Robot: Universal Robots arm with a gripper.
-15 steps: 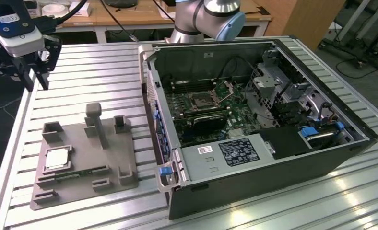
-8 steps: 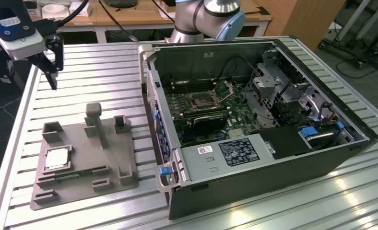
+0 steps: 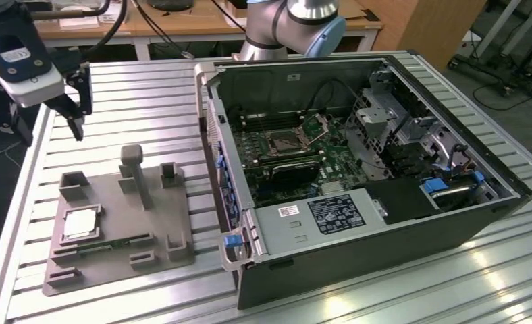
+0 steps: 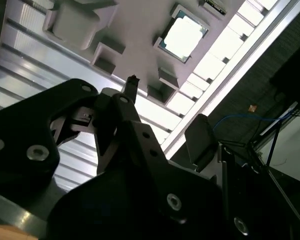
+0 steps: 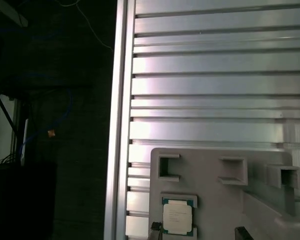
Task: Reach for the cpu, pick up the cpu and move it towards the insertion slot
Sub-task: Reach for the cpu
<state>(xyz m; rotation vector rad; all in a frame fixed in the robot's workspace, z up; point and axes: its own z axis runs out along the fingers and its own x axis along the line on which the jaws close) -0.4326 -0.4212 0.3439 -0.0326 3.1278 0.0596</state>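
Gripper (image 3: pixel 80 120) hangs with its dark fingers spread and holding nothing at the upper left of the exterior view, above a slatted aluminium table (image 3: pixel 140 74). A wooden desk (image 3: pixel 158 27) and loose cables run along the top edge, and dark floor lies off the exterior view's left. The cpu (image 3: pixel 80 223) lies flat, silvery top up, in a square pocket of a grey fixture plate (image 3: pixel 113 196) at the lower left of the frame, below the gripper and well apart from it. In the first wrist view the chip sits between the two fingertips (image 5: pixel 155 229), nearer one of them. The insertion slot (image 3: pixel 284 142) sits on the board inside an open computer case (image 3: pixel 365 243) at centre frame. The arm's silver-and-blue joints (image 3: pixel 293 27) rise behind the case at top centre, with the white-cased wrist pointing the fingers downward.
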